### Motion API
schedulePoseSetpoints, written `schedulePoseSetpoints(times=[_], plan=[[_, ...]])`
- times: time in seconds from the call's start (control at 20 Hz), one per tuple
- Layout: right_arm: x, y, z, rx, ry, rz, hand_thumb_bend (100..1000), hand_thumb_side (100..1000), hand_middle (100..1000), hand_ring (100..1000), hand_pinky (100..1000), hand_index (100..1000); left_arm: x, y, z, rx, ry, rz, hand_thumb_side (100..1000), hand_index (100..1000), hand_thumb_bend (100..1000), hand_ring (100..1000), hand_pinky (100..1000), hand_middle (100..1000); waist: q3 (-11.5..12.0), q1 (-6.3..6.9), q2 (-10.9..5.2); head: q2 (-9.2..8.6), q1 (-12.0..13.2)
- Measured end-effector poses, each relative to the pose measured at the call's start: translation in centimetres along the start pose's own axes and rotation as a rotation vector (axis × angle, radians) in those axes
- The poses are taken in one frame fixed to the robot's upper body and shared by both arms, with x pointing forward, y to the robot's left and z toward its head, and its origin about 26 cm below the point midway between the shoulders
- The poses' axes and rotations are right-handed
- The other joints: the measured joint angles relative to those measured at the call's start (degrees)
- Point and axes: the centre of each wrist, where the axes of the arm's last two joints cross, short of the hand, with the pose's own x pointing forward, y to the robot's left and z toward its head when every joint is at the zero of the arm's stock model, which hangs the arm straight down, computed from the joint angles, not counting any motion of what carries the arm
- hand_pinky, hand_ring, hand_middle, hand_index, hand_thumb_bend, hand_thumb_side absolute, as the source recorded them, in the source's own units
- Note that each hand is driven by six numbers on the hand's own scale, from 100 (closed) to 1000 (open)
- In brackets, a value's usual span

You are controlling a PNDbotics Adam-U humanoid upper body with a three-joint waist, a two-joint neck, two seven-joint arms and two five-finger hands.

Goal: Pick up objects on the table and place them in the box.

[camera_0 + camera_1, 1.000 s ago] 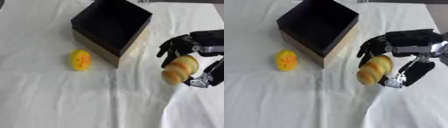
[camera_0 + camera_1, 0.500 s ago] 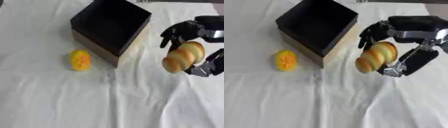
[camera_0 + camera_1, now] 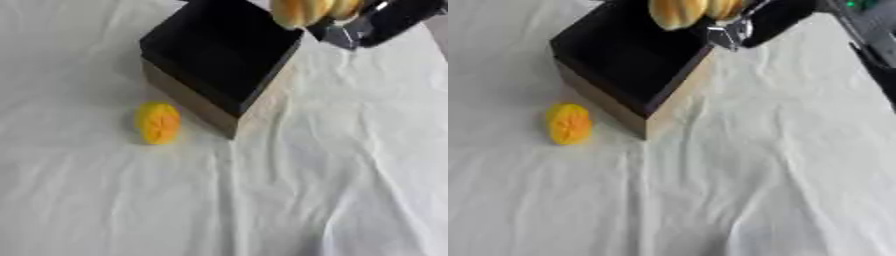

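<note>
A black-lined box with tan outer walls (image 3: 219, 60) stands open on the white cloth. My right hand (image 3: 381, 25) comes in at the top right, shut on a golden-brown ridged bread roll, which hangs over the box's far right rim at the top edge of the view. An orange fruit with a star mark (image 3: 158, 122) lies on the cloth just left of the box's near corner. My left hand shows in neither view.
The wrinkled white cloth (image 3: 289, 200) covers the whole table. Part of my right arm (image 3: 868, 35) runs along the upper right edge of the right eye view.
My right hand has carried the ridged bread roll up and to the left, from beside the box's right wall to above its far right rim. The orange fruit has stayed put.
</note>
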Motion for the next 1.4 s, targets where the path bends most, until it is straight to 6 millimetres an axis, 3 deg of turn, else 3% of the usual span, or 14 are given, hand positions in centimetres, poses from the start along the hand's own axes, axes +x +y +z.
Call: schedulePoseSetpoints(times=[0.15, 0.2, 0.25, 0.6, 0.8, 0.85, 0.95, 1.05, 1.3, 1.4], plan=[[-2.5, 0.3, -0.5, -0.032, 0.038, 0.043, 100, 198, 442, 766, 848, 697, 0.2, -0.3, -0.5, -0.006, -0.023, 0.013, 546, 887, 255, 832, 845, 795, 1.5, -0.69, 0.69, -0.84, -1.4], [-3.3, 0.6, -0.6, -0.038, 0.053, 0.060, 100, 116, 447, 771, 851, 702, 0.2, -0.5, -0.7, -0.009, -0.031, 0.017, 547, 887, 255, 832, 844, 795, 1.9, -0.83, 0.91, -0.97, -1.8], [-4.1, 1.0, -0.7, -0.041, 0.069, 0.076, 100, 193, 447, 773, 854, 703, 0.3, -0.6, -0.8, -0.010, -0.038, 0.021, 546, 888, 255, 832, 844, 795, 2.2, -0.95, 1.02, -1.09, -2.1], [-8.1, 4.7, -0.6, -0.014, 0.148, 0.119, 100, 223, 505, 816, 864, 758, 0.5, -1.0, -1.3, -0.023, -0.060, 0.045, 549, 887, 254, 833, 845, 796, 3.7, -1.69, 1.61, -1.31, -3.8], [-8.7, 5.7, -0.2, 0.060, 0.117, 0.150, 306, 252, 599, 868, 876, 822, 0.5, -1.1, -1.2, -0.021, -0.056, 0.050, 554, 888, 250, 833, 845, 796, 3.7, -1.71, 1.65, -1.29, -3.9], [-8.8, 5.9, -0.1, 0.084, 0.105, 0.161, 385, 195, 684, 906, 898, 881, 0.5, -1.1, -1.2, -0.021, -0.055, 0.050, 554, 888, 249, 833, 845, 796, 3.6, -1.71, 1.65, -1.27, -3.9], [-8.8, 6.1, 0.1, 0.135, 0.081, 0.182, 410, 100, 770, 973, 940, 945, 0.5, -1.1, -1.2, -0.022, -0.054, 0.050, 555, 888, 249, 834, 845, 796, 3.6, -1.71, 1.65, -1.24, -3.7], [-8.8, 6.1, 0.1, 0.178, 0.065, 0.203, 496, 257, 799, 1000, 961, 968, 0.5, -1.1, -1.2, -0.023, -0.052, 0.049, 556, 888, 249, 834, 845, 796, 3.5, -1.70, 1.65, -1.21, -3.7], [-8.8, 5.5, 0.2, 0.204, 0.087, 0.243, 493, 261, 849, 1000, 987, 982, 0.4, -1.1, -1.1, -0.023, -0.049, 0.052, 554, 889, 254, 834, 845, 796, 3.3, -1.65, 1.64, -0.75, -3.4], [-8.8, 5.3, 0.1, 0.197, 0.090, 0.255, 449, 266, 850, 1000, 988, 989, 0.4, -1.1, -1.1, -0.023, -0.048, 0.053, 555, 889, 253, 834, 845, 797, 3.1, -1.65, 1.63, -0.71, -3.2]])
